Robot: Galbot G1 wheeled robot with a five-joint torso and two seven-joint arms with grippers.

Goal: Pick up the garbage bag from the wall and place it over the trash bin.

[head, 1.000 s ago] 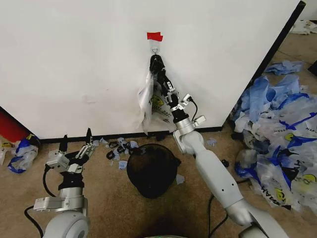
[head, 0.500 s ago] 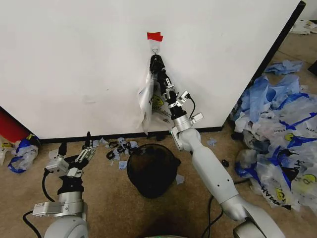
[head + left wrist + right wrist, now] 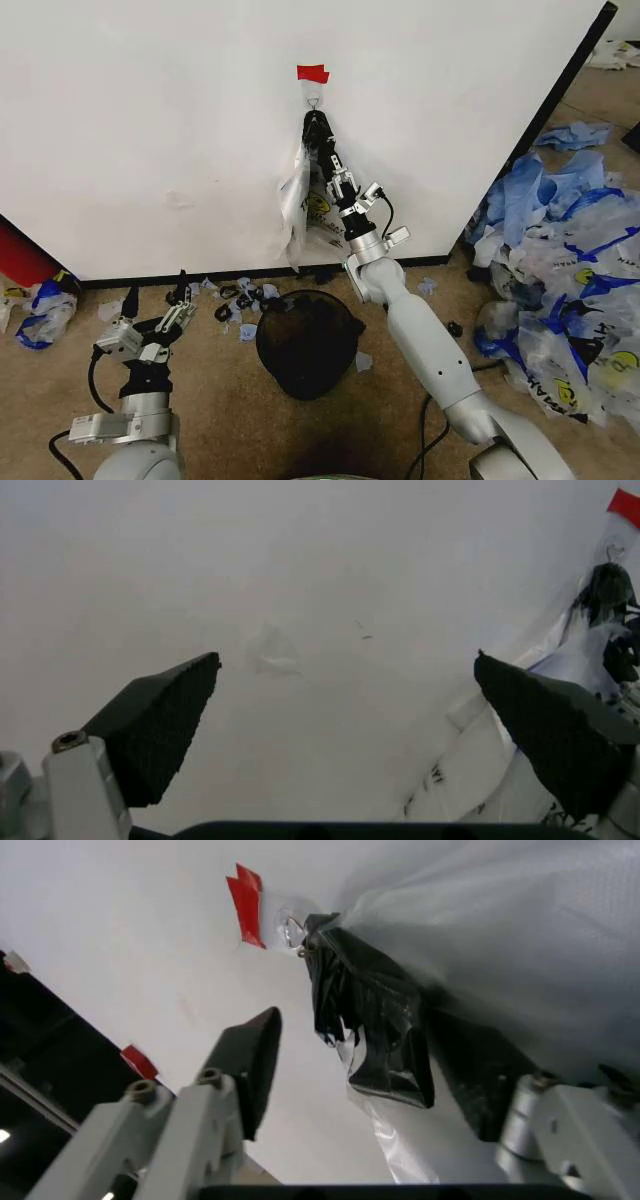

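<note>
The garbage bag [image 3: 298, 205] hangs on the white wall [image 3: 150, 120] from a small metal hook [image 3: 313, 101] under a red tape strip [image 3: 312, 73]. Its gathered top is a dark bunch [image 3: 375, 1027]. My right gripper [image 3: 335, 168] is raised against the bag just below the hook. In the right wrist view it [image 3: 370, 1080] is open, with the dark bunch between its fingers [image 3: 250, 1057]. The black mesh trash bin [image 3: 305, 345] stands on the floor below the bag. My left gripper [image 3: 155, 312] waits low at the left, open [image 3: 350, 727], facing the wall.
A big heap of blue-and-white bags [image 3: 570, 270] covers the floor on the right. Small scraps [image 3: 240, 295] lie along the black baseboard near the bin. A loose bag [image 3: 40, 305] and a red object [image 3: 20, 260] are at the far left.
My right gripper has moved up along the bag toward the hook. The left gripper has sunk slightly lower. The bag still hangs on the hook.
</note>
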